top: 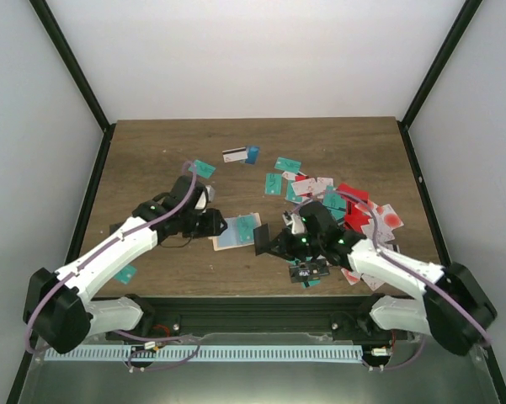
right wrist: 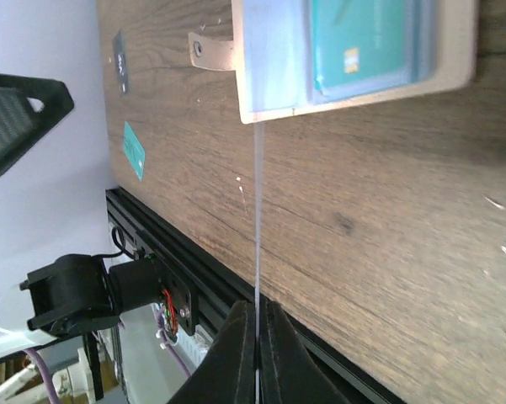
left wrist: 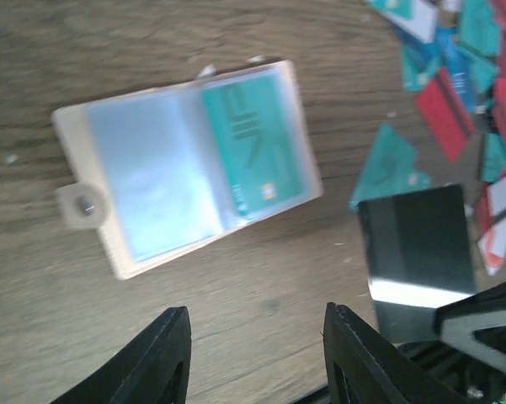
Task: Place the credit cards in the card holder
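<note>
The right pincer (right wrist: 257, 307) is pressed together on a thin black plastic credit card (left wrist: 417, 261), which shows edge-on in its own wrist view. The card is held near the lower right corner of the open tan folding card holder (left wrist: 185, 168). The left pincer (left wrist: 257, 311) stands spread over the brown wooden table (left wrist: 59, 50), gripping nothing, just below the holder in the left wrist view. The holder lies flat at the centre of the top view, with a teal credit card (left wrist: 253, 139) in its right clear sleeve and its snap tab (left wrist: 82, 204) at the left. Loose teal, red and white cards (top: 337, 202) lie scattered right of centre.
</note>
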Motion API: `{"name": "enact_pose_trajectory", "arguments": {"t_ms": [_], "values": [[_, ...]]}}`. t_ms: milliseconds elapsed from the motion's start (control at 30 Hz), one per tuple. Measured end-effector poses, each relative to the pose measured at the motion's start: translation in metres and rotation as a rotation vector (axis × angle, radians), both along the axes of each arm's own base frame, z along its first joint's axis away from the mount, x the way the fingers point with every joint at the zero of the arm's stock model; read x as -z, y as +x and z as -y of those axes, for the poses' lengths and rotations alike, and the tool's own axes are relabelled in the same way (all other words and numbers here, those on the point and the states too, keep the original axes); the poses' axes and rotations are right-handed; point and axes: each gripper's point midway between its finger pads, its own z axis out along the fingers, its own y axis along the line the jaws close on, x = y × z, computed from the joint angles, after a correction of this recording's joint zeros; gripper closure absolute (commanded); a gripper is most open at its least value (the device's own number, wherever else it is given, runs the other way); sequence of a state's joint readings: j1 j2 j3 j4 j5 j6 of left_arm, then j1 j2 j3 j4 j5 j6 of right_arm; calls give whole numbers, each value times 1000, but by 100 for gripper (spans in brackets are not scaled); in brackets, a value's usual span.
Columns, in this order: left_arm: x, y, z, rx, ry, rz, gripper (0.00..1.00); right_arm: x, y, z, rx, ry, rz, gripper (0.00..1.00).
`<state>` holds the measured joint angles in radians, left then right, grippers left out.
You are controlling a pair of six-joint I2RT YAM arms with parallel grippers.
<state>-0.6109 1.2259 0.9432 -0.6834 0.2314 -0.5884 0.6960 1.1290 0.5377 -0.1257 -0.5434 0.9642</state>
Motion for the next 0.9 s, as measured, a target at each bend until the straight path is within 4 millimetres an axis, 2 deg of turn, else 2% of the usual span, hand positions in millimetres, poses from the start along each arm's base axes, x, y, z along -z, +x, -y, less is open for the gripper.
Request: {"name": "enact_pose_trajectory", "arguments": {"t_ms": [267, 433, 667, 900], "values": [[41, -5, -46, -96, 116, -111, 56, -1, 40, -46, -157, -37, 49, 99], [60, 4, -67, -137, 174, -155, 54, 14, 62, -65, -213, -84, 44, 99], [84, 7, -65, -80, 206, -204, 37, 40, 69, -68, -261, -167, 0, 99], [96, 17, -57, -26, 211, -218, 36, 54, 68, -58, -274, -208, -32, 99]]}}
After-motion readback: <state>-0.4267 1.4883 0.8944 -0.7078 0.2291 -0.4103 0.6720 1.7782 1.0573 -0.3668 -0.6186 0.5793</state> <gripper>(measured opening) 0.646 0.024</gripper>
